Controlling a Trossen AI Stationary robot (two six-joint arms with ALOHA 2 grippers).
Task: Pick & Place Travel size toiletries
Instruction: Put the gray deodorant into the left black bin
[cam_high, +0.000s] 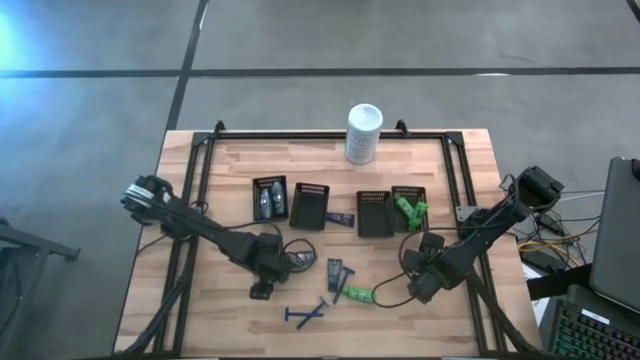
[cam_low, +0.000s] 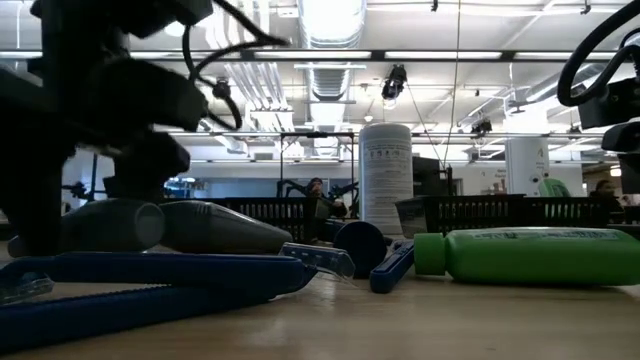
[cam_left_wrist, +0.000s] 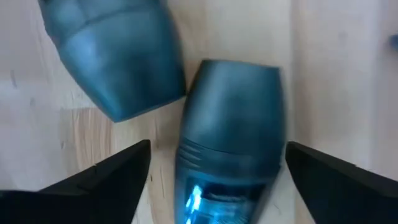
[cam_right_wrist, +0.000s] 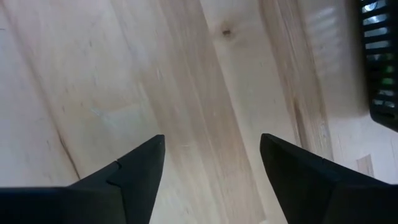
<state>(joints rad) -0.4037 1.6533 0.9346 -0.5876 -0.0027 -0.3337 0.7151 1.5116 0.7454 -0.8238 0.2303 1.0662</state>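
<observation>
Straddling a grey bottle (cam_left_wrist: 230, 130) lower centre-left with my left hand (cam_left_wrist: 214, 171) wide open; right hand (cam_right_wrist: 211, 168) open over bare table (cam_right_wrist: 205, 81)

Looking down on your wooden worktop (cam_high: 240, 160), you see four black trays (cam_high: 308, 203) in a row below a white container (cam_high: 363, 133), the left gripper (cam_high: 272, 268) beside grey bottles (cam_high: 300, 263), the right gripper (cam_high: 421, 283) near a green bottle (cam_high: 360, 295) and blue razors (cam_high: 306, 314).
</observation>
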